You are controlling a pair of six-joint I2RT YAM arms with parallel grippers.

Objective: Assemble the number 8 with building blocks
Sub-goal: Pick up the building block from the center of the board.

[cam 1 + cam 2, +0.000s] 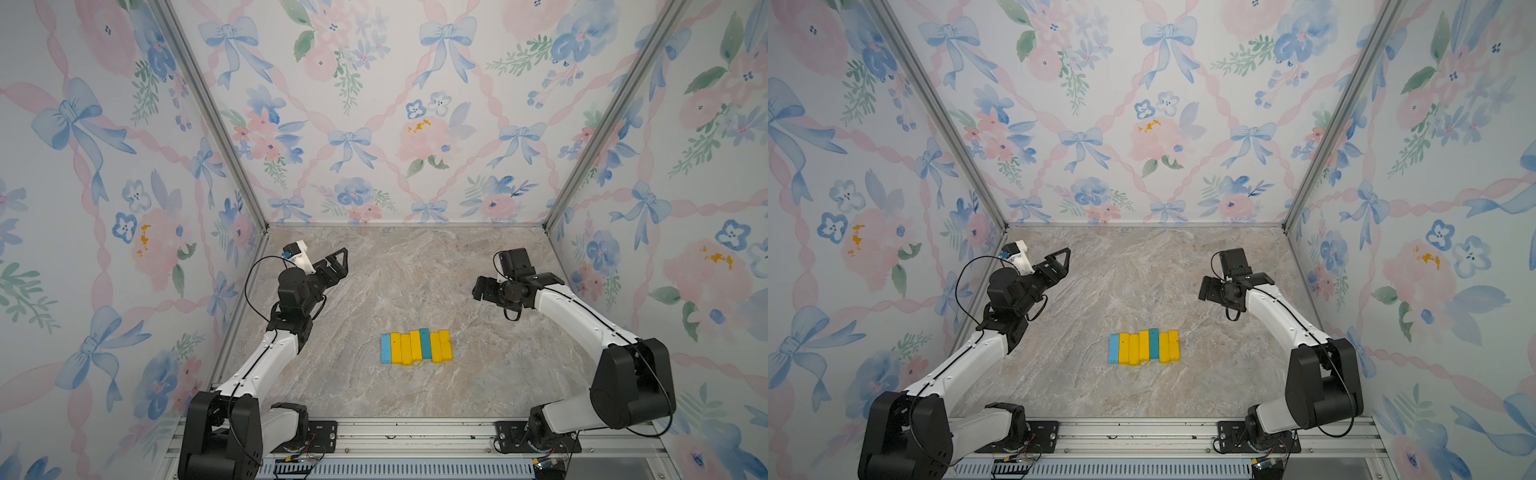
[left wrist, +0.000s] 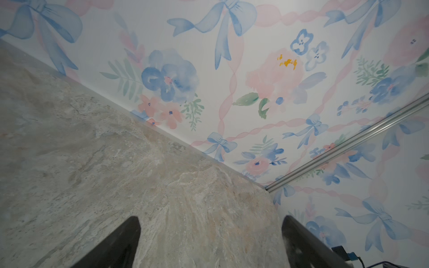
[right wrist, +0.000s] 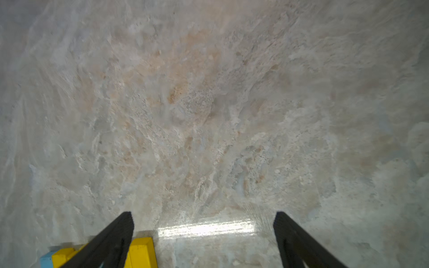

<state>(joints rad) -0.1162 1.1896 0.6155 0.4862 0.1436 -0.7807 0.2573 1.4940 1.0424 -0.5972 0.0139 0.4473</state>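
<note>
Top views show the building blocks (image 1: 417,347) packed flush, probably light and stiff; pinch an end bar across its width. Jaws of the left gripper (image 2: 210,219) and right gripper (image 3: 202,213) stand apart, empty.

Near my black right gripper (image 3: 202,217) I see yellow, light-blue and teal building blocks (image 1: 415,347) on a grey-beige marbled table (image 1: 415,270); walls (image 1: 374,104) show pastel floral bows.
</note>
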